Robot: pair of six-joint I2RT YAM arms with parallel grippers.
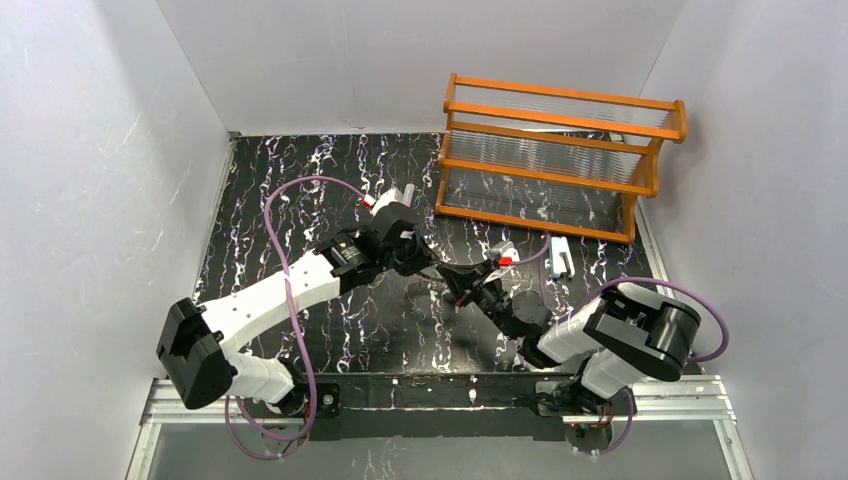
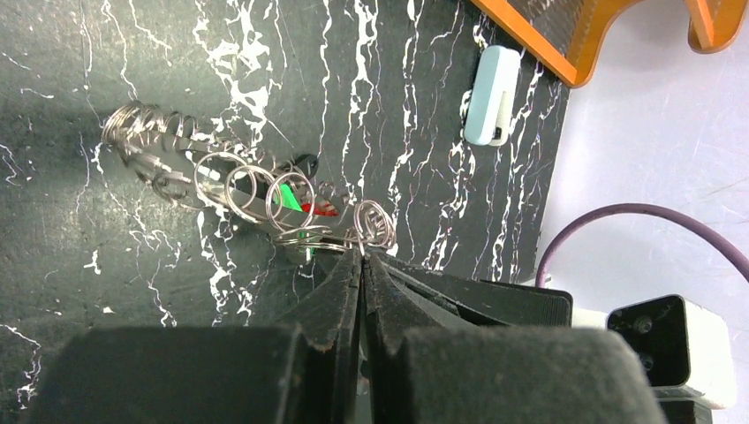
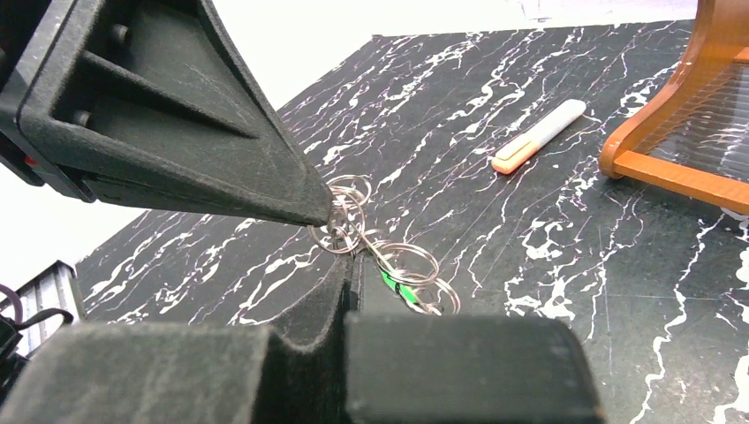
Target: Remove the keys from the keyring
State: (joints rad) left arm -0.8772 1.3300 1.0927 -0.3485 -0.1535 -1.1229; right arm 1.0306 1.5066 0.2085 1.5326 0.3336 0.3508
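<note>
The keyring (image 2: 238, 181) is a string of linked silver wire rings lifted over the black marbled table, also in the right wrist view (image 3: 411, 261). Among the rings hang a tiny green key (image 2: 287, 199) and a red key (image 2: 322, 210); the green key (image 3: 395, 284) shows from the right too. A small dark piece (image 2: 306, 162) lies beyond them. My left gripper (image 2: 362, 254) is shut on the small end rings (image 2: 373, 225). My right gripper (image 3: 351, 261) is shut on a ring right beside the left gripper's tip (image 3: 329, 212). From above, both grippers (image 1: 448, 272) meet mid-table.
An orange wooden rack (image 1: 560, 160) stands at the back right. A pale white-blue clip (image 1: 560, 255) lies in front of it, right of the grippers. An orange-and-grey tube (image 3: 537, 137) rests on the table further back. White walls enclose the table.
</note>
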